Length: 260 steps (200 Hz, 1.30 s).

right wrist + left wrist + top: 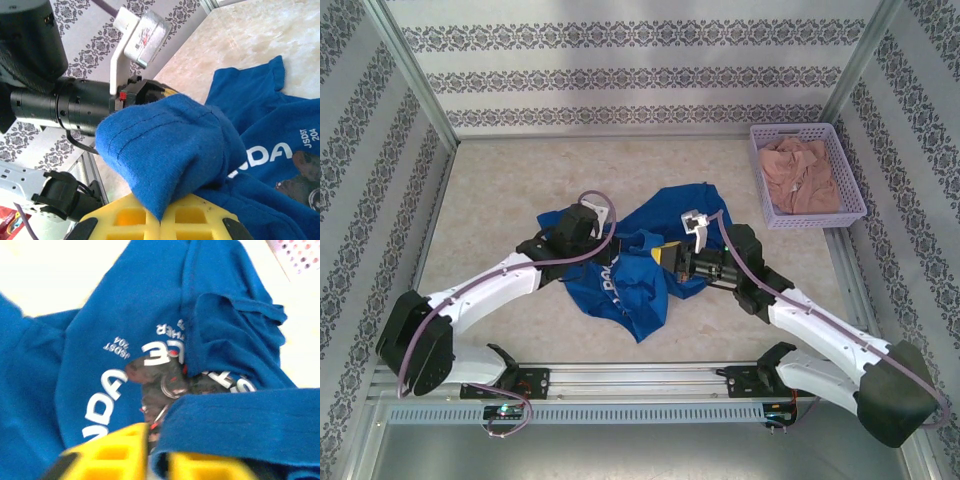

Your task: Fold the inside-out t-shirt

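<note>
**DESK:** What have the two arms got hold of, closest in?

**FIELD:** The right gripper (160,219), its yellow fingers pressed together, pinches a stitched hem of the royal-blue short-sleeved cotton t-shirt (165,150). The cloth drapes over the fingertips in a thick fold. The left gripper (156,462) is likewise closed, with a roll of the same blue fabric caught between its yellow fingers.

**DESK:** Why grip it there?

**FIELD:** By my reading, each arm has taken an edge so the bundle can be drawn apart and laid flat. No clean fold is possible while the cloth is bunched, so folding proper looks not yet begun.

**DESK:** And where does the shirt lie?

**FIELD:** It is a crumpled heap in the middle of the pale marbled table (490,190), directly between the two wrists. White lettering and a dark picture print face up in part, and one lobe of cloth trails toward the far side.

**DESK:** Anything beyond it?

**FIELD:** At the far right, well apart from the shirt, a lavender perforated plastic basket (820,224) holds a pinkish-beige crumpled garment (798,175). It seems parked there to keep it out of this job. Patterned wall panels (620,75) close off the back.
</note>
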Motion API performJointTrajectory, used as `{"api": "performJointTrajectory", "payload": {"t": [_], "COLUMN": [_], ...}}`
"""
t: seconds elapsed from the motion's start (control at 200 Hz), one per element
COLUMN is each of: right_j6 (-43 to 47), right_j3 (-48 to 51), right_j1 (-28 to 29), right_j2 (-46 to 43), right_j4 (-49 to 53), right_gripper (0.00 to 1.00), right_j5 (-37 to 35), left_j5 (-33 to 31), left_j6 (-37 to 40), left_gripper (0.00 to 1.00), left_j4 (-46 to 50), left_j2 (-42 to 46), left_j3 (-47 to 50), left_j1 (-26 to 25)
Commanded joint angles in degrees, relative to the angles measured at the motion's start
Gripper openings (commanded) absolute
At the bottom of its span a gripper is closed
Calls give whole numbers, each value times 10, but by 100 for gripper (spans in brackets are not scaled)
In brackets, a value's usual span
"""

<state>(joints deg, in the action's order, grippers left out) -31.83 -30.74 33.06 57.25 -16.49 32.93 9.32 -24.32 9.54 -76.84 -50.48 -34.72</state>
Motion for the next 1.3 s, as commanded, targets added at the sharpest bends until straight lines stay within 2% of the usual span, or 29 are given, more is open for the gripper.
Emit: {"api": "performJointTrajectory", "payload": {"t": [0.0,0.13,0.225,0.415,0.56,0.67,0.735,1.024,1.294], "right_j6": [41,80,104,185,240,270,285,307,304], "right_j3": [13,16,14,-25,-84,-133,-159,-246,-257], "right_j1": [-9,-8,-6,16,40,77,105,158,183], "right_j2": [-28,-53,-72,-107,-130,-109,-89,37,105], "right_j4": [42,133,175,267,327,358,367,377,347], "right_gripper": [0,1,10,39,49,52,59,56,54], "right_j5": [-21,-84,-113,-119,-136,-164,-183,-242,-238], "left_j5": [56,84,113,128,135,141,140,134,133], "left_j6": [-13,10,46,104,112,108,106,104,103], "left_gripper": [1,0,0,0,0,0,0,0,0], "left_j4": [-64,-41,-2,73,82,87,88,92,95], "left_j2": [18,68,100,120,115,106,103,102,106], "left_j3": [-28,-36,-54,-85,-100,-111,-112,-113,-111], "left_j1": [5,5,5,5,5,4,4,4,4]}}
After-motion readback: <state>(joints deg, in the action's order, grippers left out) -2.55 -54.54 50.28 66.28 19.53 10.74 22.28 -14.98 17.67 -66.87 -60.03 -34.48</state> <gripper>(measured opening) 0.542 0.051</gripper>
